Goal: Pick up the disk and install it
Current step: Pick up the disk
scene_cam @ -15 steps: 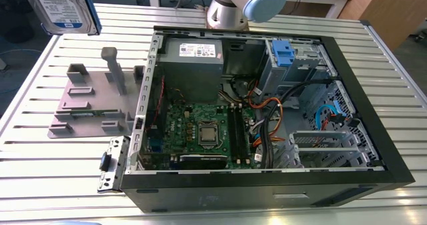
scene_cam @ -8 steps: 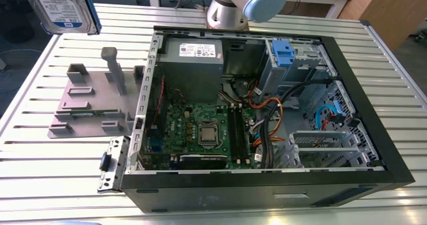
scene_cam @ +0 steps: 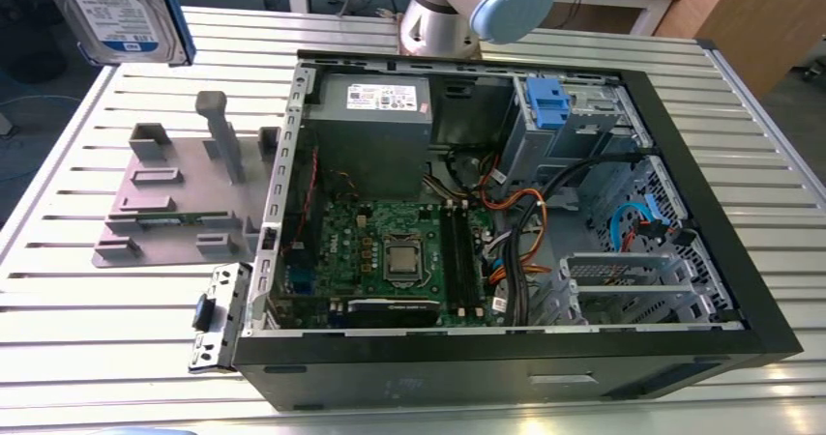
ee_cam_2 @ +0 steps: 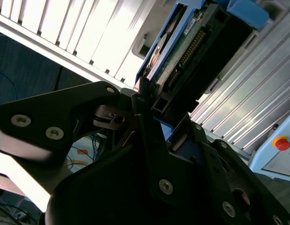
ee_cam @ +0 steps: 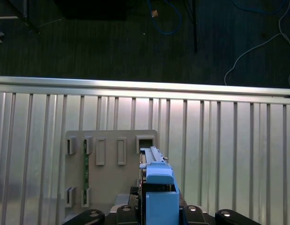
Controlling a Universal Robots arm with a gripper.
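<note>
At the far left of the exterior view, the disk (scene_cam: 114,14) is held up in the air, label facing the camera, with its blue bracket (scene_cam: 182,24) along one edge. It is above the corner of the slatted metal worktop (scene_cam: 65,290) and well apart from the computer case (scene_cam: 516,362).

In the second wrist view the black jaws are closed on the disk (ee_cam_2: 184,51), one to each side of its lower edge. Its green circuit-board side and connector face the camera. In the first wrist view the disk (ee_cam: 153,180) hangs on edge in the jaws. It is above a grey fixture plate (ee_cam: 112,140) with rectangular slots that lies on the worktop (ee_cam: 229,154).

In the exterior view that fixture plate (scene_cam: 181,188) lies just left of the case, with a tall post (scene_cam: 222,140) standing on it. A small metal bracket (scene_cam: 216,316) lies near the case's front corner.

The case lies open on its side. A grey power supply (scene_cam: 368,116) with a white sticker sits at the back, and the green motherboard (scene_cam: 374,237) lies in front of it. Right of these, a small blue clip (scene_cam: 547,101) sits in the drive bay. Orange cables (scene_cam: 523,203) run down beside the board. The arm's base (scene_cam: 452,14) stands behind the case.
</note>
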